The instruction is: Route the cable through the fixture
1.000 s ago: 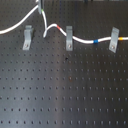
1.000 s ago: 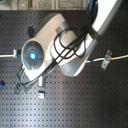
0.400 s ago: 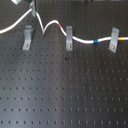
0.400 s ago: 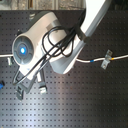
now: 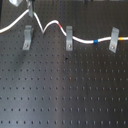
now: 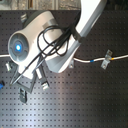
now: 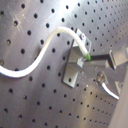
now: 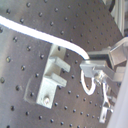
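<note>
Cable (image 5: 82,40) runs over perforated board (image 5: 65,90); three fixtures (image 5: 69,38) in row along it

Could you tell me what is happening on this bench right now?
A Panda arm is routing a white cable through grey clip fixtures on a perforated board. In the first exterior view the cable already runs through the middle fixture and the fixture on the first exterior view's right. The pincer holds the cable beside the remaining fixture.

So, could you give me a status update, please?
Claw shut on cable. First exterior view: cable through middle fixture and right fixture, not left fixture. Nothing blocking.
</note>
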Robot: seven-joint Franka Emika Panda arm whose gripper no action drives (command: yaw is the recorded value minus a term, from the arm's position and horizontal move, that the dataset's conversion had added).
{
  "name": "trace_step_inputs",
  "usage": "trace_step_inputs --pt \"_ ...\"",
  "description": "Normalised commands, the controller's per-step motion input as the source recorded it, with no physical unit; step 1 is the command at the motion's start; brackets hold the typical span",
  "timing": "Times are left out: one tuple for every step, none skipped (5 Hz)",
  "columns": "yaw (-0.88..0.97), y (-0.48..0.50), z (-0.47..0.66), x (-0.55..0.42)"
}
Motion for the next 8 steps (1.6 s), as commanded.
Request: trace_step_inputs --pt "-0.36 0.321 0.36 -0.239" --pt "-0.18 0.562 0.22 -0.174" --pt "-0.11 0.224 0.04 -0.056" --pt "-0.28 -0.014 0.15 -0.574" --pt "-0.25 0.042 0.00 -0.223" --pt "0.00 0.239 0.04 -0.063" --pt "0.00 0.468 0.12 0.024" --pt "0.00 0.335 0.24 -0.002"
